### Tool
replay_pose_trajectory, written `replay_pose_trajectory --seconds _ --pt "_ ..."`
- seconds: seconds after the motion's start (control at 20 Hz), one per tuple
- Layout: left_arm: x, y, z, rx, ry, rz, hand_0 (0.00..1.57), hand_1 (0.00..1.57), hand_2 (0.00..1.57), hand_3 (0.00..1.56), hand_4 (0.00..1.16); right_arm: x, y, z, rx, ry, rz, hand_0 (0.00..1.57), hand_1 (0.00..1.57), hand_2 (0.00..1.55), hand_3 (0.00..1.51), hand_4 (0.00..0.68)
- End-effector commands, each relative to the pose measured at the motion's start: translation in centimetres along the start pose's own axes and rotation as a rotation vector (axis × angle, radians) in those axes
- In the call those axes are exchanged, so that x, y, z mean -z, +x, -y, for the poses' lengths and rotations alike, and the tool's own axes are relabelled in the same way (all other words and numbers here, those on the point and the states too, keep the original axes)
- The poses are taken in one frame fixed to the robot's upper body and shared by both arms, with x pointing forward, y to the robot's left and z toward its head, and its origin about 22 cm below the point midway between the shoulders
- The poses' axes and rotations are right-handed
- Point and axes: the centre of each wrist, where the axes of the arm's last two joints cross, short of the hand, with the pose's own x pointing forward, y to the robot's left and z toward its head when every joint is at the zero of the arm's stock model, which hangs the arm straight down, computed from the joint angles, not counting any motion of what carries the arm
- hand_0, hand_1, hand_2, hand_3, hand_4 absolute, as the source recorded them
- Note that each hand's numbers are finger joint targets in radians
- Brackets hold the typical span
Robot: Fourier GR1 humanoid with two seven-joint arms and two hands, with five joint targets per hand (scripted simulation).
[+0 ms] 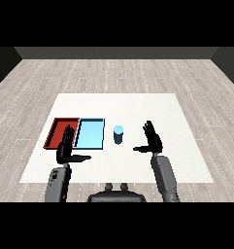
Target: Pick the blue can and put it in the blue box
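Red tray (56, 127) partly behind left hand (66, 148)

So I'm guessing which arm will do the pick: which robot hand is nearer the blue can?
Right. The right robot hand hangs open just right of the blue can; the left robot hand is farther off, past the blue tray.

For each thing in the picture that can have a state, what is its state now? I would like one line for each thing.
blue can: upright on the table, right of the trays, not held.
light blue tray: lying flat, nothing in it.
red tray: lying flat beside the blue tray, partly hidden by the left hand.
left hand: open, fingers straight, holding nothing.
right hand: open, right of the can, not touching it.
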Motion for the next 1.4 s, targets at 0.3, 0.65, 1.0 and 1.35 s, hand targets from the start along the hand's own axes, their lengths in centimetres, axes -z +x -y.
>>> replay_pose_trajectory --seconds 0.3,0.65,1.0,1.35 --pt "-0.6 1.4 -1.4 0.011 -0.010 0.011 0.00 0.00 0.00 0.00 0.00 3.1 -3.0 -3.6 0.034 -0.047 -0.049 0.00 0.00 0.00 0.00 0.000" --pt "0.1 -0.4 -1.2 -0.009 0.016 0.009 0.00 0.00 0.00 0.00 0.00 5.5 -4.8 -3.8 0.045 -0.032 -0.061 0.00 0.00 0.00 0.00 0.000" --pt "-0.6 0.2 -1.8 0.011 -0.006 -0.007 0.00 0.00 0.00 0.00 0.00 5.0 -6.7 -6.1 0.071 -0.007 -0.106 0.00 0.00 0.00 0.00 0.000" --pt "0.0 1.4 -1.0 0.003 0.017 0.019 0.00 0.00 0.00 0.00 0.00 5.8 -6.6 -9.0 -0.006 0.014 -0.108 0.00 0.00 0.00 0.00 0.000"
